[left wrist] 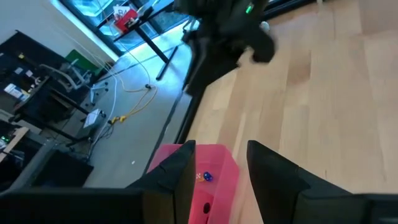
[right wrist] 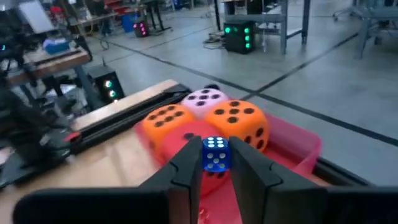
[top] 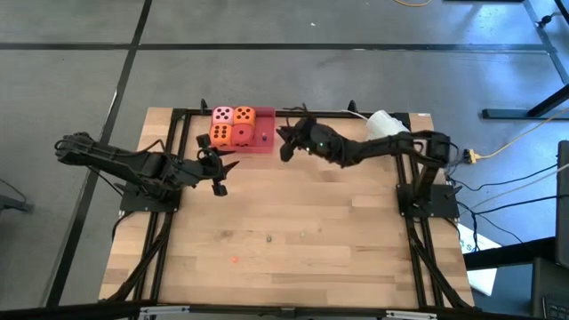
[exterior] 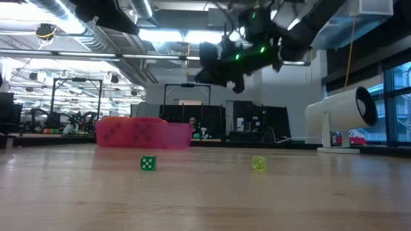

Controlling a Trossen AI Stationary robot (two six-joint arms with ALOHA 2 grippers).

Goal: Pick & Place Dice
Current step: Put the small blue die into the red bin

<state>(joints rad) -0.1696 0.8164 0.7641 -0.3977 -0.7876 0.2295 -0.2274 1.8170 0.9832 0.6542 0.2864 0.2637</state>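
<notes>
Four soft dice sit packed together in the red tray (top: 265,135) at the table's far edge: a pink die (top: 223,114), two orange dice (top: 244,116) (top: 220,134) and a red die (top: 242,135). My right gripper (top: 285,144) hovers just right of the tray, raised well above the table, and is shut on a tiny blue cube (right wrist: 216,154) with white pips. In its wrist view the four dice lie just beyond the fingers. My left gripper (top: 222,171) is open and empty, hovering just near of the tray. My right gripper pinches the tiny blue cube's (right wrist: 216,155) two opposite sides between its two fingertips (right wrist: 189,163). The fingers come from the table's right. The cube is lifted clear, in front of the red die (right wrist: 186,134).
A tiny green cube (exterior: 148,163) and a yellowish one (exterior: 259,163) lie on the open wood at mid-table, with an orange bead (top: 234,260) nearer the front. A blue bead (left wrist: 206,176) lies in the tray. A white device (exterior: 343,119) stands at the far right corner.
</notes>
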